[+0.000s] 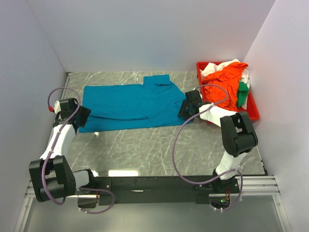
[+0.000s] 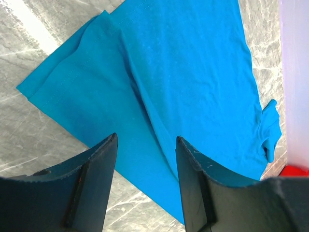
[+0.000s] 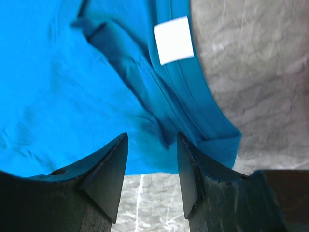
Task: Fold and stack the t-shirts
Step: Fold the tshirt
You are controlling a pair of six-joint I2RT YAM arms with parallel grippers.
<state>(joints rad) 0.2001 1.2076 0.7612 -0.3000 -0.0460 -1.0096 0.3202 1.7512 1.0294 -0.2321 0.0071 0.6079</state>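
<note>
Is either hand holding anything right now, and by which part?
Nothing is held. The left hand and right hand are both open, poised over opposite ends of the blue shirt, which lies on the table.

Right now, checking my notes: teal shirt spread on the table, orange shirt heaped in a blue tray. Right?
No: the tray is red, not blue, per the top external view. The teal shirt on the table and orange shirt heaped in it are right.

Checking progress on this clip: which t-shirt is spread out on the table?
The teal-blue t-shirt; the orange, white and green ones sit bunched in the red tray.
</note>
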